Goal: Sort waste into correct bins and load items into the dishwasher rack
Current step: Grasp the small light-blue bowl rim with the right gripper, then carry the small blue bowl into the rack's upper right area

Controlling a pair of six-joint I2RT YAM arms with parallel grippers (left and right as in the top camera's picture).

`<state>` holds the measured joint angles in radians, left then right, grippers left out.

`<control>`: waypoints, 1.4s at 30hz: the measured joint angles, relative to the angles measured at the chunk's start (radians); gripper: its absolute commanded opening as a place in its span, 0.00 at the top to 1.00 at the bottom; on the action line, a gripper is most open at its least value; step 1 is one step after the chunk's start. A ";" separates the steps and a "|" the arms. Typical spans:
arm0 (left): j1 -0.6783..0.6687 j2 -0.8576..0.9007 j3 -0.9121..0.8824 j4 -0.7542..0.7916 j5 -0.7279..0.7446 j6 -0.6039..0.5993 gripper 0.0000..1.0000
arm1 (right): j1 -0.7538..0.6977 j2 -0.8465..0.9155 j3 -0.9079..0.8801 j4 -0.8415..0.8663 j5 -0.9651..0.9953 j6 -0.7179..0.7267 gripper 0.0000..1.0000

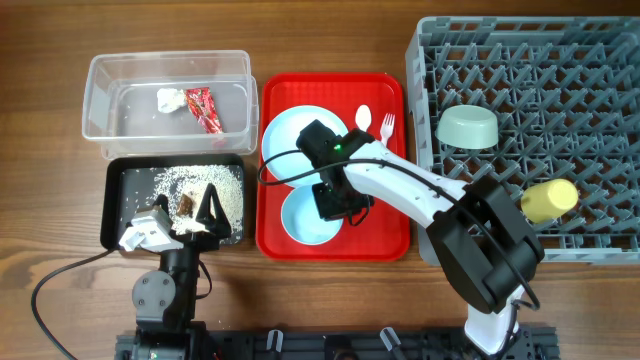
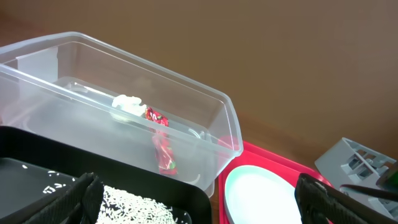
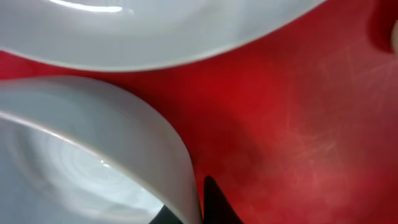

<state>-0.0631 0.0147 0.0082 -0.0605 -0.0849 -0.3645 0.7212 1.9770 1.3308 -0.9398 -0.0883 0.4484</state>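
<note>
My right gripper [image 1: 335,200] is down on the red serving tray [image 1: 385,230], its fingers [image 3: 199,205] shut on the rim of the small light blue bowl [image 1: 300,220] [image 3: 81,162]. The light blue plate [image 1: 290,135] [image 3: 155,31] lies just behind it. The white spoon [image 1: 364,118] and fork [image 1: 386,127] lie at the tray's far right. My left gripper [image 1: 190,215] [image 2: 202,208] is open and empty over the black tray [image 1: 112,200], which holds rice crumbs [image 1: 195,182] and a brown scrap [image 1: 185,205]. The clear tub [image 1: 95,100] holds the tissue [image 1: 168,98] and the red wrapper [image 1: 205,110].
The grey dishwasher rack [image 1: 560,60] fills the right side, with the pale green bowl [image 1: 468,127] at its left and the yellow cup [image 1: 548,200] lying at its front. The right arm stretches from the front edge across the red tray. Bare wood lies at the left.
</note>
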 measured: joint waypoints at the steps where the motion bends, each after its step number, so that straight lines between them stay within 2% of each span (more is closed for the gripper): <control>1: 0.000 0.000 0.000 0.000 0.000 0.000 0.00 | 0.000 -0.006 0.000 0.002 0.009 0.000 0.96; 4: 0.000 0.000 0.000 0.000 0.000 0.000 0.00 | 0.000 -0.071 -0.003 0.002 0.062 0.000 0.96; 7: 0.000 0.000 0.000 0.000 0.000 0.000 0.00 | -0.003 -0.210 -0.003 0.002 0.177 -0.001 0.96; 12: 0.000 0.000 0.000 0.000 0.000 0.000 0.00 | -0.048 -0.520 -0.002 0.027 0.584 -0.010 0.96; 15: 0.000 0.000 0.000 0.000 0.000 0.000 0.00 | -0.120 -0.644 -0.002 0.080 0.815 -0.082 0.96; 18: 0.000 0.000 0.000 0.000 0.000 0.000 0.00 | -0.200 -0.691 -0.001 0.108 0.928 -0.165 0.96; 19: 0.000 0.000 0.000 0.000 0.000 0.000 0.00 | -0.275 -0.701 -0.001 0.113 0.995 -0.222 0.96; 23: 0.000 0.000 0.000 0.000 0.000 0.000 0.00 | -0.474 -0.672 -0.001 0.119 1.086 -0.294 0.96; 29: 0.000 0.000 0.000 0.000 0.000 0.000 0.00 | -0.704 -0.572 -0.001 0.167 1.147 -0.325 0.96; 36: 0.000 0.000 0.000 0.000 0.000 0.000 0.00 | -0.842 -0.404 -0.001 0.205 1.163 -0.338 0.95; 42: 0.000 0.000 0.000 0.000 0.000 0.000 0.00 | -0.873 -0.249 -0.001 0.229 1.164 -0.357 0.96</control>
<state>-0.0631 0.0147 0.0082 -0.0608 -0.0849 -0.3645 -0.1516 1.7279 1.3296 -0.7109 1.0752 0.0917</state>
